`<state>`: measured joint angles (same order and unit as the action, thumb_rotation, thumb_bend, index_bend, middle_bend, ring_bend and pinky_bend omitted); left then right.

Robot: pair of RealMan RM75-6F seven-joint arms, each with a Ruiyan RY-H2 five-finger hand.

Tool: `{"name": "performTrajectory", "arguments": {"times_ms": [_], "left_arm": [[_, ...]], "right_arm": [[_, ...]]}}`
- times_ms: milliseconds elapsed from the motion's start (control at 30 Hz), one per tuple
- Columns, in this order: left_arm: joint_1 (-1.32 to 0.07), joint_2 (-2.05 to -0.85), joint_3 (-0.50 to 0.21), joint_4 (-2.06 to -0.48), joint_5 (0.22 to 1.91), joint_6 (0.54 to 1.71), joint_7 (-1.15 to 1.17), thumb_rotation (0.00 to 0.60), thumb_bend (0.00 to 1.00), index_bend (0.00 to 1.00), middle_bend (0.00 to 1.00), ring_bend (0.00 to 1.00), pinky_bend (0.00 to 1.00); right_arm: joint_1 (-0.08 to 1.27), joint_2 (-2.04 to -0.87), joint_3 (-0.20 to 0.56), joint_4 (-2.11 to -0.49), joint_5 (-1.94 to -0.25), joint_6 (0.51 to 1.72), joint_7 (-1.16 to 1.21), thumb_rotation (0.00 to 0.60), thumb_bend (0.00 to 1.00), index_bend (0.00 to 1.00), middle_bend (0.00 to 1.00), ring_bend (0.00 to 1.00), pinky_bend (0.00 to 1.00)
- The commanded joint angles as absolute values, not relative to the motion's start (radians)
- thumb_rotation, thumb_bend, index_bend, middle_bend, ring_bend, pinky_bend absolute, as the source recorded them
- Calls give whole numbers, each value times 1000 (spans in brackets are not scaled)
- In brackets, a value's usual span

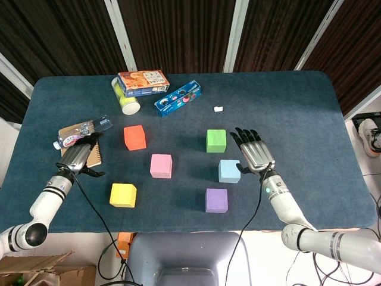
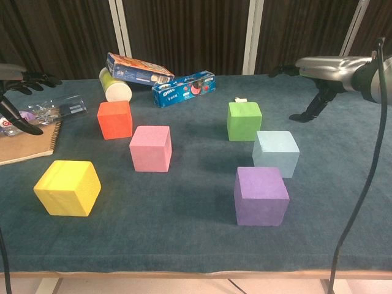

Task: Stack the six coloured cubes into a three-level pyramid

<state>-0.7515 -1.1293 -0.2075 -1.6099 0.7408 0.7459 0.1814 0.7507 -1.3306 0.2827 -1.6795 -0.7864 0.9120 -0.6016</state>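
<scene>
Purple cube (image 2: pixel 261 196) nearest on blue cloth table (image 1: pixel 297 101); dark curtains (image 1: pixel 178 30) behind. Left hand (image 1: pixel 78 156) and right hand (image 1: pixel 255 152) spread, holding nothing.

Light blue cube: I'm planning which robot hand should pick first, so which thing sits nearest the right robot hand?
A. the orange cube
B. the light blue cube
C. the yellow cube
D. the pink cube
B: the light blue cube lies right beside the right robot hand; the other three sit further left.
</scene>
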Motion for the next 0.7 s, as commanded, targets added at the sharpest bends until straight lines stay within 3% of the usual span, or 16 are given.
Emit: {"name": "performTrajectory", "arguments": {"times_ms": [33,200,367,567,700], "left_arm": [[-752,-1123,-193,-1629,745,752,188,600,56,40,0,0,85],[-704,-1058,-147,-1740,833,752,161,600,65,39,0,0,86],[-613,-991,-78,-1854,1019,788,121,600,101,40,0,0,85],[-557,-1021,-32,-1876,1146,876,142,600,101,40,0,0,85],[-554,-1058,-23,-1857,1154,872,133,600,101,40,0,0,85]], "right_arm": [[753,-1317,274,-1690,-786,919,-591,600,253,0,0,0,0],[723,-1255,239,-1743,-851,950,-553,600,252,0,0,0,0],[624,-1152,164,-1807,-1030,1016,-460,600,253,0,0,0,0],[525,-1062,91,-1827,-1205,1070,-311,600,253,0,0,0,0],[492,-1035,63,-1813,-1258,1081,-251,600,253,0,0,0,0]]}}
